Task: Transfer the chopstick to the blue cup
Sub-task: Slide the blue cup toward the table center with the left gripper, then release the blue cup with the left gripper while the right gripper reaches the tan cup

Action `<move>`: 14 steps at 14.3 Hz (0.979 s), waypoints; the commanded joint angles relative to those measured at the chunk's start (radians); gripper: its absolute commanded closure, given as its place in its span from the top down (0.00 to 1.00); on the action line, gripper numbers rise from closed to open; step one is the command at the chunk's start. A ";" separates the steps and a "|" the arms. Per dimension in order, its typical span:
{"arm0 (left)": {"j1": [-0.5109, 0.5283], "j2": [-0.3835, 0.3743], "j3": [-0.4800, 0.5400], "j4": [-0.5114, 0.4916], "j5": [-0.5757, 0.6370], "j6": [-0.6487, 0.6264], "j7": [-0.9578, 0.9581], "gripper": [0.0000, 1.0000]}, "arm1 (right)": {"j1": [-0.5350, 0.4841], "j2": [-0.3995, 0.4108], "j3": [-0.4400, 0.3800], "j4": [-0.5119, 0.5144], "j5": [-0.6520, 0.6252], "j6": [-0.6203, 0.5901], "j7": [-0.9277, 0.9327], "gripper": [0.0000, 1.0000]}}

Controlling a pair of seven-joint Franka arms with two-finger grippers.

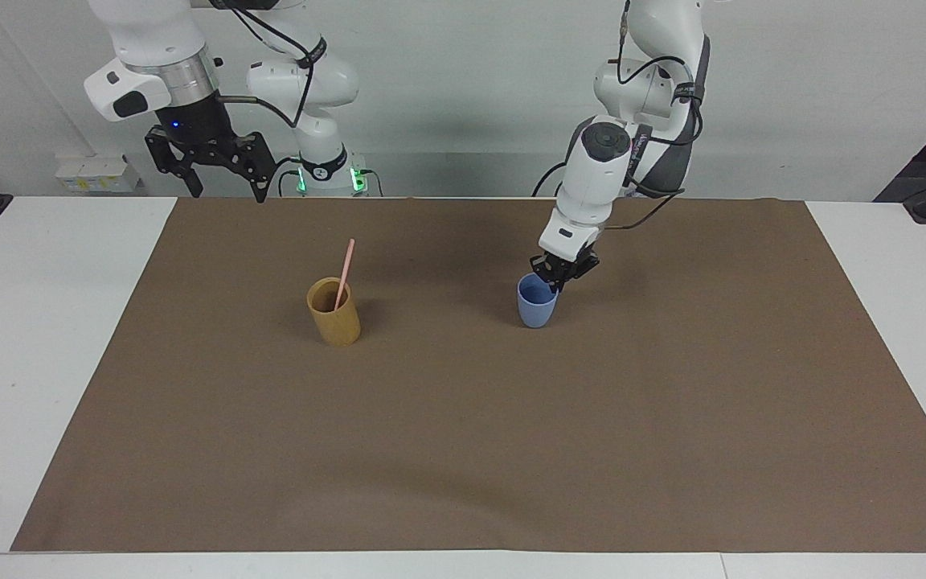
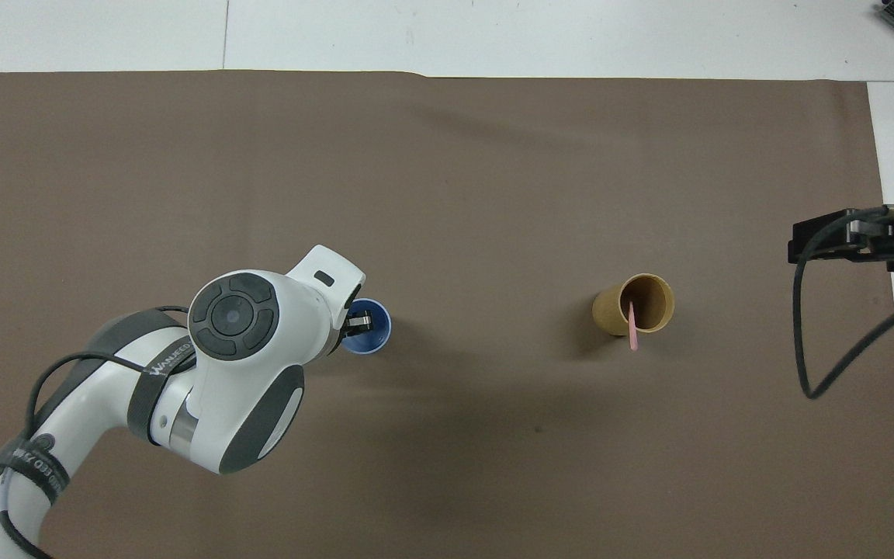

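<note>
Here, my left claw pinches the blue cup's rim. The chopstick stands nearly upright in the tan cup, beside my spread right claw.

Mat lies on the desk, covering most of it; desk edges show bare at both ends. Two cups stand on the mat, well apart, in a row along the desk's length. Wooden cup toward the right arm's end, chopstick standing in it, leaning on the rim. Blue cup toward the left arm's end, near mid-desk. Left claw at the blue cup's rim, pinched on it. Right claw raised over the desk, toward the right arm's end.
</note>
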State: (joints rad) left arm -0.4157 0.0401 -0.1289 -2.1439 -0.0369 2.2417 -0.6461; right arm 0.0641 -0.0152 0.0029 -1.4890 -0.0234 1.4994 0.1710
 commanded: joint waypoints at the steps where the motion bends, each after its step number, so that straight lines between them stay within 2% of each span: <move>1: -0.017 0.009 0.014 0.016 -0.004 0.001 -0.012 0.63 | 0.003 -0.017 0.005 -0.028 0.003 0.031 0.018 1.00; 2: -0.018 0.009 0.014 0.019 -0.004 -0.001 -0.012 0.85 | 0.009 -0.017 0.005 -0.030 0.003 0.032 0.019 1.00; 3: -0.020 0.009 0.014 0.024 -0.003 -0.008 -0.012 1.00 | 0.013 -0.017 0.005 -0.030 0.002 0.032 0.027 1.00; 6: -0.011 -0.005 0.015 0.062 -0.003 -0.055 -0.004 1.00 | 0.020 -0.017 0.005 -0.034 0.000 0.033 0.039 1.00; 9: 0.020 -0.009 0.023 0.182 0.002 -0.200 0.019 1.00 | 0.022 -0.019 0.003 -0.036 0.000 0.033 0.041 1.00; 14: 0.161 -0.066 0.023 0.242 0.003 -0.327 0.270 1.00 | 0.065 -0.023 0.005 -0.066 -0.001 0.065 0.096 1.00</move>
State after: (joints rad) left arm -0.3106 0.0010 -0.1015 -1.9157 -0.0354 1.9697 -0.4768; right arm 0.1120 -0.0154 0.0042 -1.5082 -0.0234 1.5224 0.2307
